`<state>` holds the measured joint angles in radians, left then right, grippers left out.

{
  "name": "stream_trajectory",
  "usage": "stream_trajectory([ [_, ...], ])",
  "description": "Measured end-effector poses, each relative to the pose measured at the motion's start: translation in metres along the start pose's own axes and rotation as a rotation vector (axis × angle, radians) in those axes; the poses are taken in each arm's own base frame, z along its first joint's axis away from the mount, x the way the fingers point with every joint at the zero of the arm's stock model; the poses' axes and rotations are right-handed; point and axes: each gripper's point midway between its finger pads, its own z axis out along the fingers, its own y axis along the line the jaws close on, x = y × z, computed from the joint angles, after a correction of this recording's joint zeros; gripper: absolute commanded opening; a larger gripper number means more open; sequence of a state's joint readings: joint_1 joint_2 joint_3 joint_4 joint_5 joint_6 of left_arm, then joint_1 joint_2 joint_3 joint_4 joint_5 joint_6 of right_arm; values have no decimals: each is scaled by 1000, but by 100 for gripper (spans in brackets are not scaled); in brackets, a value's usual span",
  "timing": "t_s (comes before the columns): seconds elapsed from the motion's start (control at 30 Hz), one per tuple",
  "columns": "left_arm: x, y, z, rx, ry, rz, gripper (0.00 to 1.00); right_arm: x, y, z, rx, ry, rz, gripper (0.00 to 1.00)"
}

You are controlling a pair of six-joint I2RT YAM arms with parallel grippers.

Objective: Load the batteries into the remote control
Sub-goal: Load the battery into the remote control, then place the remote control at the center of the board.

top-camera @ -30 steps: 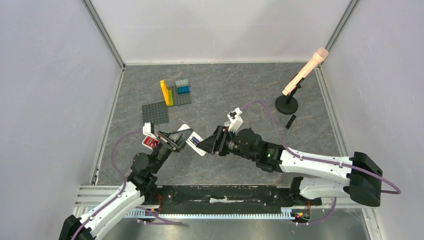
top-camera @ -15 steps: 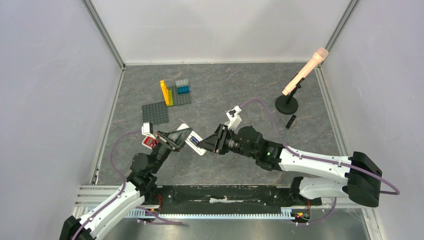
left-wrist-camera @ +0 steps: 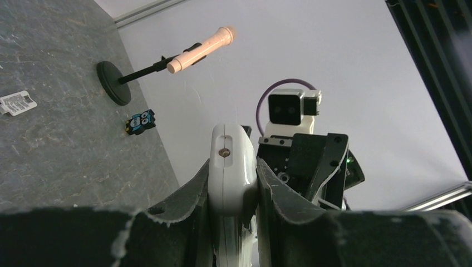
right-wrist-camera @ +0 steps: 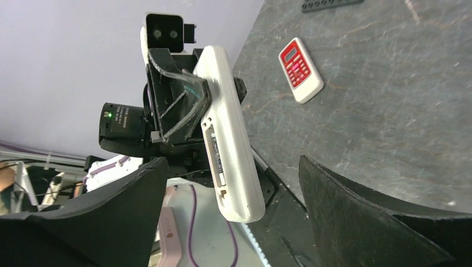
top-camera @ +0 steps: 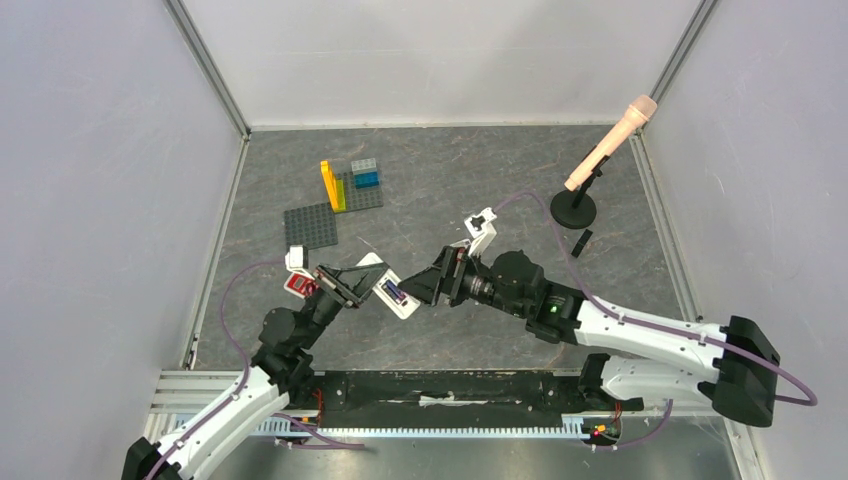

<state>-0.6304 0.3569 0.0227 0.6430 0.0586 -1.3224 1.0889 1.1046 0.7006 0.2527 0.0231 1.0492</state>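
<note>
My left gripper (top-camera: 352,279) is shut on a white remote control (top-camera: 388,288) and holds it above the table. In the left wrist view its fingers (left-wrist-camera: 192,192) clamp the remote (left-wrist-camera: 232,161) edge-on. The remote's open battery compartment (right-wrist-camera: 214,150) faces my right gripper (top-camera: 427,286). A purple-blue battery (top-camera: 395,294) lies in the compartment. My right gripper (right-wrist-camera: 232,183) is open and empty, one jaw on each side of the remote's end (right-wrist-camera: 239,194) without touching it. The other batteries are out of view.
A red and white keypad remote (right-wrist-camera: 300,69) lies on the table near the left arm (top-camera: 298,285). Brick baseplates (top-camera: 311,224) lie at back left. A microphone on a stand (top-camera: 574,207) and a small black piece (top-camera: 582,243) lie at right, and a white ribbed piece (left-wrist-camera: 16,103) near the middle.
My right arm has drawn back a little to the right. The remote in my left gripper has dipped slightly, and its compartment shows more.
</note>
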Motion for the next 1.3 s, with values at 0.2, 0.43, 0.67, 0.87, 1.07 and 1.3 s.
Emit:
stream_trajectory([
  [0.2, 9, 5, -5, -11, 50, 57, 2, -14, -10, -15, 19, -18, -192, 93],
  [0.43, 17, 17, -6, -63, 99, 101, 2, 21, -1, -4, -6, 202, -574, 95],
  [0.67, 19, 30, -6, -119, 115, 102, 2, 50, -6, 17, 82, 314, -789, 95],
  [0.87, 20, 38, -8, -158, 118, 99, 2, 60, -31, 23, 208, 369, -917, 83],
  [1.07, 17, 44, -8, -184, 101, 99, 11, 59, -53, 23, 309, 377, -956, 46],
  [1.3, 16, 41, -7, -195, 103, 106, 65, 55, -57, 20, 352, 365, -954, 30],
])
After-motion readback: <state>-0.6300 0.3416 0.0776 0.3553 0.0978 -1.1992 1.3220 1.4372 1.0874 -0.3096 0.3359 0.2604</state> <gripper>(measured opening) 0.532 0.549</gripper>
